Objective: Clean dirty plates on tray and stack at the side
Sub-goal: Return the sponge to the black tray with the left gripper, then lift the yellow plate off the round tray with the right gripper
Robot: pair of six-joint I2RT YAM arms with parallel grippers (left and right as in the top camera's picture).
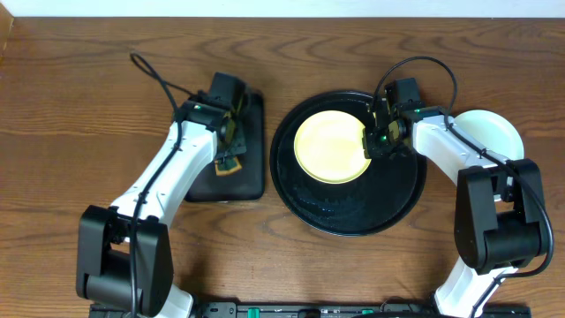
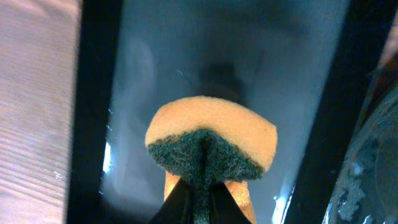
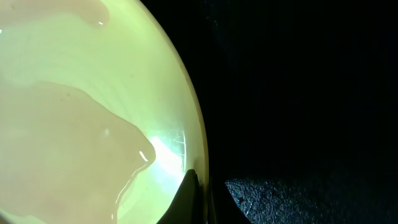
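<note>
A pale yellow plate (image 1: pixel 331 147) lies on the large round black tray (image 1: pixel 353 212), toward its upper left. My right gripper (image 1: pixel 378 141) is shut on the plate's right rim; in the right wrist view the fingers (image 3: pixel 200 202) pinch the yellow plate (image 3: pixel 81 106) edge, with the black tray (image 3: pixel 298 93) beside it. My left gripper (image 1: pixel 231 146) is shut on a yellow and green sponge (image 2: pixel 210 144) over the small rectangular black tray (image 1: pixel 249 181). A pale mint plate (image 1: pixel 494 132) lies on the table at the right, partly hidden by my right arm.
The small rectangular black tray (image 2: pixel 93 124) shows wet sheen under the sponge. The wooden table (image 1: pixel 71 106) surrounds both trays. Both arm bases stand at the front edge.
</note>
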